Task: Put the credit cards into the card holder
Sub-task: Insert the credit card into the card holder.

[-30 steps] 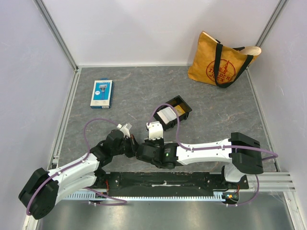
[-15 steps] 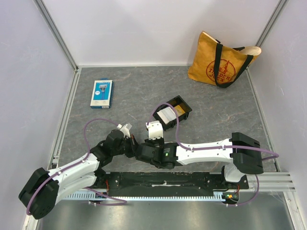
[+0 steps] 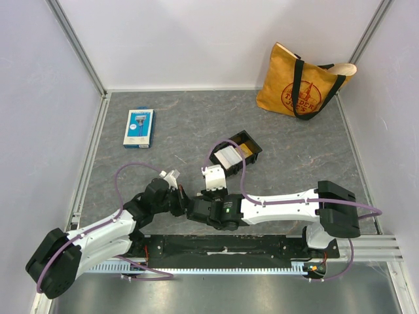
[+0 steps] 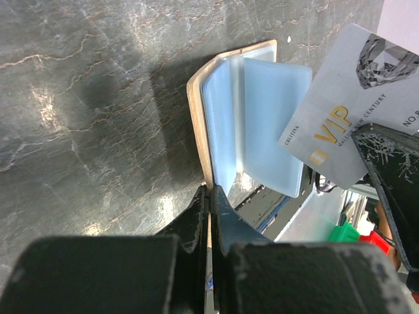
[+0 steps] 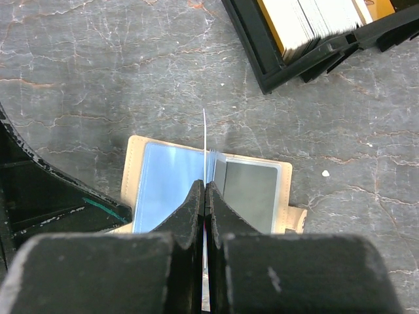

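Card holder (image 5: 167,183) lies open on the tabletop (image 5: 98,78), left claw (image 4: 209,196) clenched on its cover edge. Right claw (image 5: 205,196) grips a credit card (image 4: 340,124) edge-on above it. We'd hold the cover steady and ease the card's corner into a pocket.

Tan card holder (image 5: 167,183) with pale blue sleeves on grey marbled counter (image 5: 98,65); silver card (image 4: 340,104), gold lettering; black tray (image 5: 294,69) beyond the holder.
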You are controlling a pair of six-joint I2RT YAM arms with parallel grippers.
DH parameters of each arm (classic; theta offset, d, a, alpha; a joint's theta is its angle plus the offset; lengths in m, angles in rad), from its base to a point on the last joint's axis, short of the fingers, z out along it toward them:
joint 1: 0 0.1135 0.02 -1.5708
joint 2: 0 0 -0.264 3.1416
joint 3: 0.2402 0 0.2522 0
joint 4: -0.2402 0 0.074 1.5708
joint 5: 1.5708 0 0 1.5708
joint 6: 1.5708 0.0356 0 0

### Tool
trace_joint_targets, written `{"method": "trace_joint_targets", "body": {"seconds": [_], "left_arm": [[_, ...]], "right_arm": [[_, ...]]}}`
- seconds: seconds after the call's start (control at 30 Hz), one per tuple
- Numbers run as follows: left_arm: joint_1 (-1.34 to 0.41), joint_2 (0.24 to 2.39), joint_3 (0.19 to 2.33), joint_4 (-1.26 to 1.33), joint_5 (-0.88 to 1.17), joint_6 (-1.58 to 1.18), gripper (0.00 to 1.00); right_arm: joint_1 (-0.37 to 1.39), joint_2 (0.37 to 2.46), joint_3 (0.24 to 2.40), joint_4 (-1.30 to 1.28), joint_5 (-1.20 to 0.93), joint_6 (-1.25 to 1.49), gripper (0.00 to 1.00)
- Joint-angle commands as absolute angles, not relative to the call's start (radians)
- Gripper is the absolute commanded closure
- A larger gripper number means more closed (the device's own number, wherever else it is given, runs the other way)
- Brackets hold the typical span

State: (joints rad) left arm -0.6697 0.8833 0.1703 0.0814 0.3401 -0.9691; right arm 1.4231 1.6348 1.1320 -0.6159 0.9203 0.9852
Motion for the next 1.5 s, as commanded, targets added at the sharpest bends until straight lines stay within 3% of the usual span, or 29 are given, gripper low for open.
{"method": "trace_joint_targets", "body": {"seconds": [0.0, 0.43, 0.87, 1.47], "left_arm": [[-0.670, 0.887, 0.158, 0.114, 0.344, -0.986, 0.98], [-0.670, 0.920, 0.147, 0.118, 0.333, -0.968, 0.98], [-0.670, 0.983, 0.129, 0.143, 0.318, -0.954, 0.98], [-0.672, 0.982, 0.133, 0.146, 0.322, -0.957, 0.98]], "right_arm": [[1.427, 1.566, 1.097, -0.657, 0.959, 1.057, 1.00], [1.405, 1.424, 0.963, -0.580, 0.894, 1.094, 1.00], [1.236, 1.229, 0.674, -0.368, 0.583, 1.085, 1.00], [1.175, 1.163, 0.608, -0.328, 0.460, 1.106, 1.00]]}}
